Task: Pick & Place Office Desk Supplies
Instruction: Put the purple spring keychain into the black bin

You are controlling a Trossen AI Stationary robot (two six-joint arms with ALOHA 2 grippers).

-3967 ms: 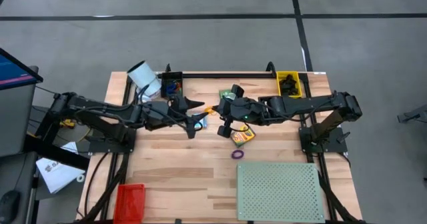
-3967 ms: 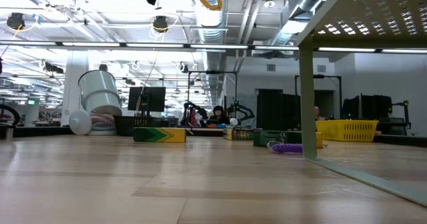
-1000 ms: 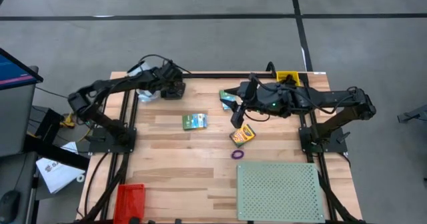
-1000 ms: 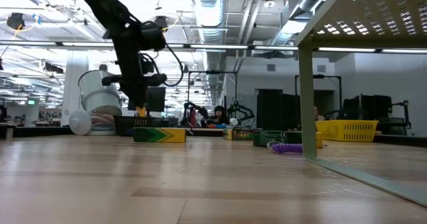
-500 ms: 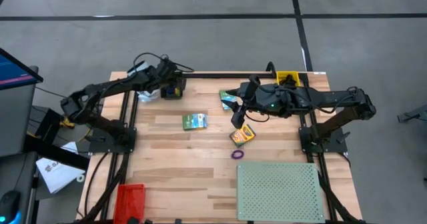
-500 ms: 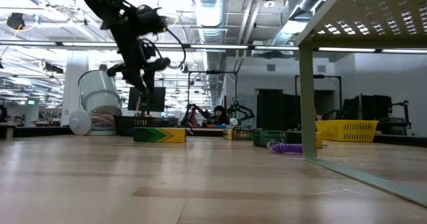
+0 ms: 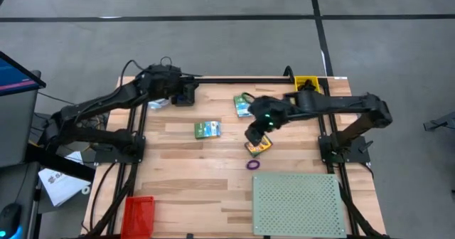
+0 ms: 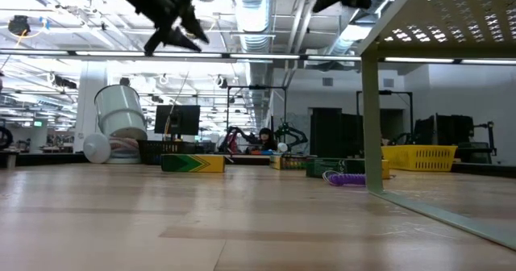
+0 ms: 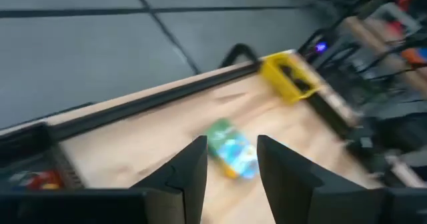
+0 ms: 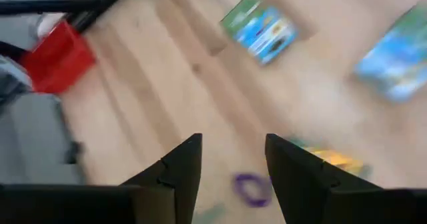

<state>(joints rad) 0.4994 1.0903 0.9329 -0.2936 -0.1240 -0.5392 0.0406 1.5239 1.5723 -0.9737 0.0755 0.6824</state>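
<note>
Lying flat near mid-table, the yellow-orange crayon box point(image 7: 259, 146) sits just under the right gripper point(image 7: 253, 134), with its long axis on a diagonal, one short end toward the purple ring point(image 7: 252, 165) and the other toward the yellow bin point(image 7: 307, 82). The right gripper point(image 10: 229, 163) is empty, its fingers spread apart, with the box showing beyond them.

Judgement: the step in hand looks like a reach for this box. To do it well, the wrist should turn until the fingers straddle the narrow width, across the long axis, then descend squarely so neither fingertip nudges the box.

One green box point(image 7: 207, 129) lies well apart toward the left; the other point(image 7: 244, 105) lies near the far edge.

The left gripper point(image 9: 229, 164) is moving fast by the black bin point(image 7: 183, 92) at the far left corner, fingers apart, holding nothing.
</note>
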